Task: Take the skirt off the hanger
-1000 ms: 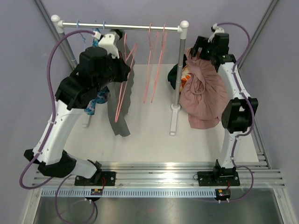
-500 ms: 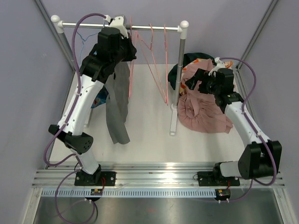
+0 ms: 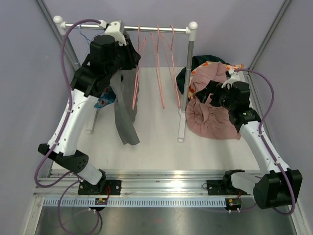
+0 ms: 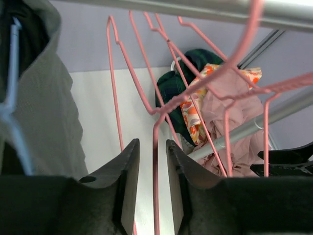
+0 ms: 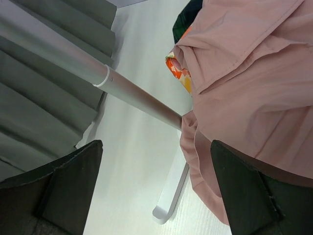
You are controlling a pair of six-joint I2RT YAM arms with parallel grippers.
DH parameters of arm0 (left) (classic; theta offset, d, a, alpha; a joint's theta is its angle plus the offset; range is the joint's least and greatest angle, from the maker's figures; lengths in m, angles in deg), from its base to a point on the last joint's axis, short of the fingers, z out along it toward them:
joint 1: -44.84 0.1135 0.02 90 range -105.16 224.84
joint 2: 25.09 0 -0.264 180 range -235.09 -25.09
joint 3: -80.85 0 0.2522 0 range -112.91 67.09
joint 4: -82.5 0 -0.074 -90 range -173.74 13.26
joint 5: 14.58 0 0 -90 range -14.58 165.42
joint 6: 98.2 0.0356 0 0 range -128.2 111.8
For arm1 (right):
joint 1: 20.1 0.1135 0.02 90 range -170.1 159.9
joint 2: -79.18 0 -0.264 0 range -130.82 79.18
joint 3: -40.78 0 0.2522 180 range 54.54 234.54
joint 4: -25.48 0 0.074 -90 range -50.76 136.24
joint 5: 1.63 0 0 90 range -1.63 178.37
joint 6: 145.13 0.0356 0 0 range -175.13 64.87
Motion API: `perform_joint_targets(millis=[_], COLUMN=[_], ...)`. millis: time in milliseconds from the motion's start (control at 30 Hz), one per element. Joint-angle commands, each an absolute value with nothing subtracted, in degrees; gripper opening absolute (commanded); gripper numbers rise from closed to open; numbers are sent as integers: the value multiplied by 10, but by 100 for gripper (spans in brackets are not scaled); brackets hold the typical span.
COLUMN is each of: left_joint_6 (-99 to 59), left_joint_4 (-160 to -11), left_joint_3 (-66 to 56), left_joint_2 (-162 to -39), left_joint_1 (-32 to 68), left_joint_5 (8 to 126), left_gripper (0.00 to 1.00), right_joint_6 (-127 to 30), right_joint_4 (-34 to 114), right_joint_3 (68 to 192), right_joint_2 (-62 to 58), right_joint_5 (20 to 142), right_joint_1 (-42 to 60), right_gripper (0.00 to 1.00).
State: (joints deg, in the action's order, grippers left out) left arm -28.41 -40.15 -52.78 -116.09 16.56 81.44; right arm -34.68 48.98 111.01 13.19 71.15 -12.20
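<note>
A grey skirt [image 3: 124, 112] hangs from a blue hanger [image 4: 12, 98] on the rail [image 3: 156, 28], at the left of the left wrist view [image 4: 44, 107]. My left gripper [image 3: 133, 53] is up at the rail. Its jaws [image 4: 152, 144] stand a narrow gap apart, with the wire of a bare pink hanger [image 4: 155, 127] between them and not touching. A pink skirt [image 3: 215, 117] lies heaped on the table right of the rack post [image 3: 187, 73]. My right gripper [image 3: 208, 93] is wide open and empty [image 5: 156, 147] beside the pink skirt [image 5: 254, 73].
Several bare pink hangers [image 3: 159, 63] hang on the rail. Dark green and orange-flowered clothes [image 3: 205, 61] lie behind the pink skirt. A blue patterned cloth [image 3: 103, 100] hangs under the left arm. The post [image 5: 137, 98] and its foot [image 5: 171, 196] are close to my right gripper.
My left arm moved closer to the rail, then drew back a little, and the pink hangers swung. My right arm moved across at about the same height; the pink skirt still lies heaped on the table.
</note>
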Motion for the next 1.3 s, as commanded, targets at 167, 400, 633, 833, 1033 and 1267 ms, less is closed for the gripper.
perform_joint_targets(millis=[167, 400, 633, 833, 1033, 1267], left_joint_6=[-255, -237, -223, -211, -214, -228], left_joint_4=[-416, -420, -416, -426, -433, -426], left_joint_3=[-547, -561, -591, -575, -562, -565], left_joint_2=[-1104, -1113, -1153, -1158, -1182, -1219], left_joint_1=[198, 230, 253, 262, 272, 279], left_joint_5=[844, 867, 876, 891, 875, 858], left_gripper=[36, 39, 40, 40, 31, 19], right_joint_6=[-341, -353, -355, -358, -359, -363], right_joint_4=[497, 518, 525, 526, 525, 530], right_joint_3=[1095, 1086, 1085, 1090, 1090, 1089], right_joint_2=[173, 192, 193, 190, 184, 186], right_joint_5=[713, 722, 728, 729, 731, 740], right_joint_1=[-113, -113, -113, -113, -113, -112], right_gripper=[100, 100, 100, 99, 99, 99])
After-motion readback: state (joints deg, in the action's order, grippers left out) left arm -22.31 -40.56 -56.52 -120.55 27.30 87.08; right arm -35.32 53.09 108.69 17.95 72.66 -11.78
